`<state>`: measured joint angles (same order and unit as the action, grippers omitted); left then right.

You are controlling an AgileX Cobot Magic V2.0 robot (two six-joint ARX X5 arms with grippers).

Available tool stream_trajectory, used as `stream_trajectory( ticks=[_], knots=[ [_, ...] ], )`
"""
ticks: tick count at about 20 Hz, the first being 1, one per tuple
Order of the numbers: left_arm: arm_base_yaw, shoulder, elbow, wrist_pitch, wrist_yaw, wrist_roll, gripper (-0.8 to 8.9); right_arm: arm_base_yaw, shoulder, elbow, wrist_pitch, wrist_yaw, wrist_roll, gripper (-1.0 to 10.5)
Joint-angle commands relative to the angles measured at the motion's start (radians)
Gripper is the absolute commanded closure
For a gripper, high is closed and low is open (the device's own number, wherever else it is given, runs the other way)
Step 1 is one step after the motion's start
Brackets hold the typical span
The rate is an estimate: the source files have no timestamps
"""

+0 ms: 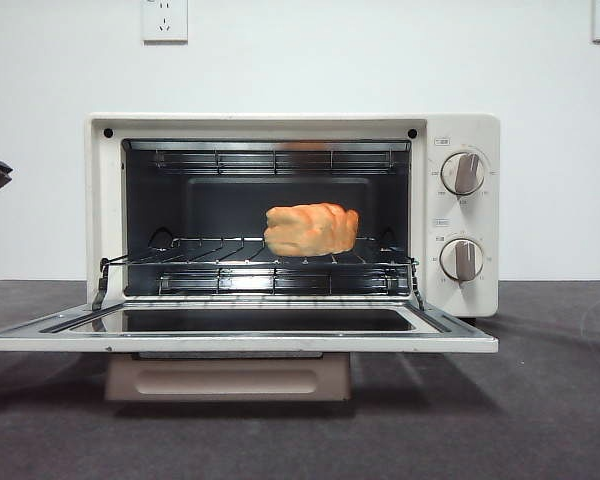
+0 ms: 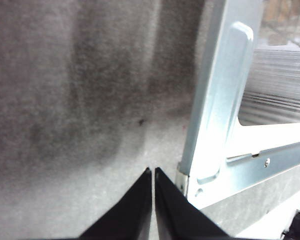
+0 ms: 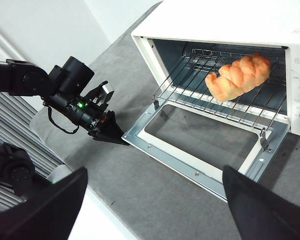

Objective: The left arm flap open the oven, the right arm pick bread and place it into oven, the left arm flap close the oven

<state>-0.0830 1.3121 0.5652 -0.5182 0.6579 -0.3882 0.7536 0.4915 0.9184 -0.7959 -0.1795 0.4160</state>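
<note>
One bread [image 1: 311,229] is seen lying on the wire rack [image 1: 230,252] inside the oven [image 1: 460,215], toward the side nearest the two knobs [image 1: 463,173]. The door [image 1: 240,330] is folded down flat, its handle [image 1: 228,378] hanging below the front edge. The left gripper [image 2: 153,171] is held low over the grey table [image 2: 80,110], just beside the door's outer corner, its jaws pressed together on nothing. The right gripper [image 3: 155,192] is held above and in front of the oven, spread wide and empty.

light even, bright | glare on door [image 2: 270,135] | left-wrist view sharp
</note>
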Motion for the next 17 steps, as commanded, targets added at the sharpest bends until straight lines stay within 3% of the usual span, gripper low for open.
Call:
stream_trajectory(
  ticks=[1,9,17],
  knots=[
    [-0.008,0.015,0.004,0.022,0.078,-0.006,8.01,0.009,0.003,0.013,0.01,0.005,-0.001,5.3],
    [0.013,0.012,0.019,0.074,0.194,-0.033,8.01,0.009,0.003,0.013,0.01,0.004,0.016,5.3],
    [0.058,-0.014,0.155,0.115,0.211,-0.092,8.01,0.009,0.003,0.013,0.011,0.004,0.022,5.3]
  ],
)
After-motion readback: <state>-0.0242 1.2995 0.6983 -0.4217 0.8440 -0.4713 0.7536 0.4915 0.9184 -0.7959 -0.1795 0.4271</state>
